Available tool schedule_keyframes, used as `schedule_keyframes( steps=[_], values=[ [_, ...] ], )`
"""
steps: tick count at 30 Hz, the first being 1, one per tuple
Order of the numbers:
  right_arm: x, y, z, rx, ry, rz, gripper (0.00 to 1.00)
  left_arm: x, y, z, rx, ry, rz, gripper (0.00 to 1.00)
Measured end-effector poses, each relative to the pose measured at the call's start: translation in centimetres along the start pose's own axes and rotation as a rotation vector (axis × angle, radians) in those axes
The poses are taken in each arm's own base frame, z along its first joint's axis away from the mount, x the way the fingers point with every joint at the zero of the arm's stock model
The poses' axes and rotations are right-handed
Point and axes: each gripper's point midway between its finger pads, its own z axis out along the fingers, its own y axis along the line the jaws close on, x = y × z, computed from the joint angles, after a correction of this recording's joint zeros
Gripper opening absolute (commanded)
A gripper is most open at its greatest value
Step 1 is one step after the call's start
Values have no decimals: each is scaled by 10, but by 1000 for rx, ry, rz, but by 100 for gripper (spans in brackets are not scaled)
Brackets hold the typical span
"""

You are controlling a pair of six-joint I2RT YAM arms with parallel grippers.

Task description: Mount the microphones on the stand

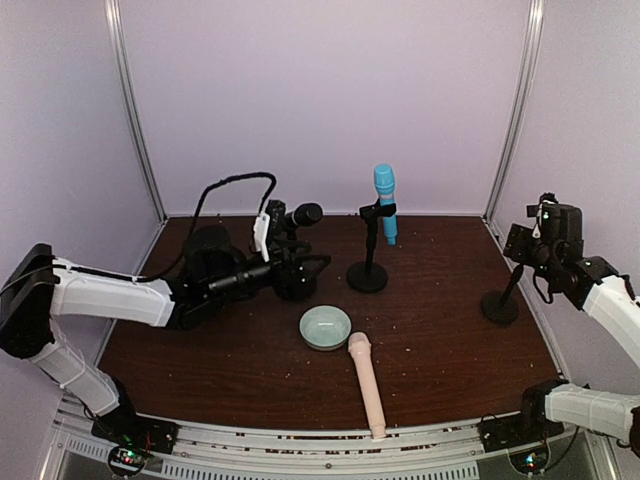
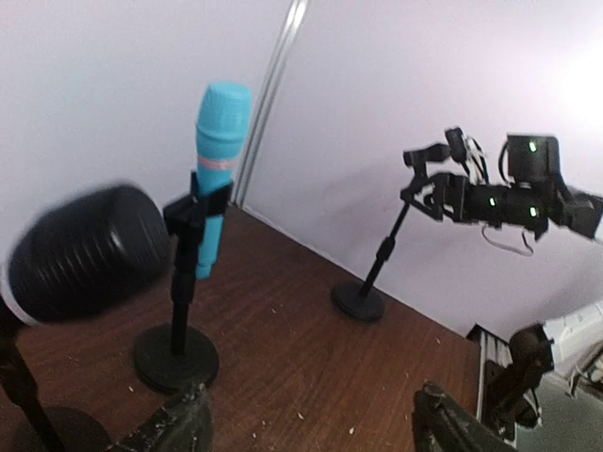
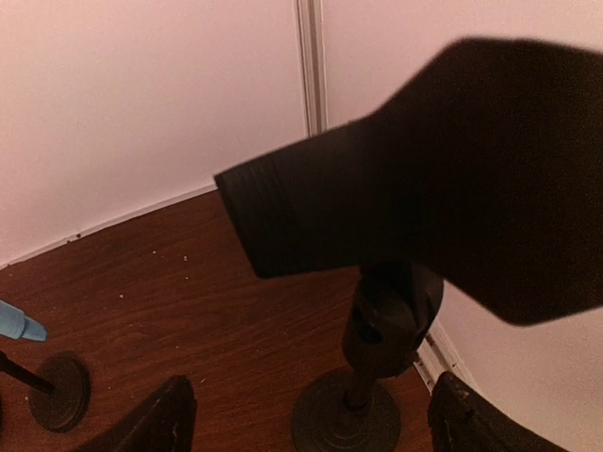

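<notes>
The light blue microphone (image 1: pixel 384 200) (image 2: pixel 219 160) stands upright in the clip of the middle stand (image 1: pixel 368 275) (image 2: pixel 175 356). At the left, the black microphone (image 1: pixel 300 215) (image 2: pixel 83 252) sits tilted above the left stand (image 1: pixel 296 287). My left gripper (image 1: pixel 305 265) (image 2: pixel 311 433) is beside it, open and holding nothing. The pale pink-beige microphone (image 1: pixel 367 385) lies flat near the table's front edge. My right gripper (image 1: pixel 520 245) (image 3: pixel 311 424) is open beside the top of the right stand (image 1: pixel 499 305) (image 3: pixel 353 414), whose empty clip (image 3: pixel 424 207) fills the right wrist view.
A pale green bowl (image 1: pixel 325 327) rests on the brown table (image 1: pixel 440 340) between the middle stand and the pink-beige microphone. White walls with metal corner posts (image 1: pixel 135 110) close in the back and sides. A black cable (image 1: pixel 235 182) loops over my left arm.
</notes>
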Motion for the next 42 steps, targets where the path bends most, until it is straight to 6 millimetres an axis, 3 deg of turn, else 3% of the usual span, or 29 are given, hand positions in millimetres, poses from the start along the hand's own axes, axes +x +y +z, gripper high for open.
schedule_keyframes(
  steps=[1,4,10,13,17,20,24,28,35,42],
  values=[
    [-2,-1,-1,5,-14,12,98,-15,-1,1,-20,-13,10,97],
    [-9,-7,-3,28,-60,23,99,-43,3,-8,-98,-57,35,98],
    [-11,-10,11,59,-82,-7,88,-43,29,-29,-296,17,47,98],
    [-9,-10,25,78,-83,-28,81,-62,40,-43,-420,19,-20,98],
    [-4,-13,42,110,-93,-49,70,-100,39,-64,-464,-57,-64,87],
    [1,-15,51,121,-106,-63,53,-111,32,-71,-438,-81,-48,77],
    [-1,-18,54,126,-134,-76,28,-98,27,-68,-402,-33,2,67],
    [-1,-16,54,109,-148,-81,13,-68,29,-58,-397,89,57,63],
    [1,-2,30,19,-146,-77,2,-30,15,-39,-319,216,131,62],
    [6,62,-23,-231,-152,-135,0,4,-11,-15,-187,310,194,63]
  ],
)
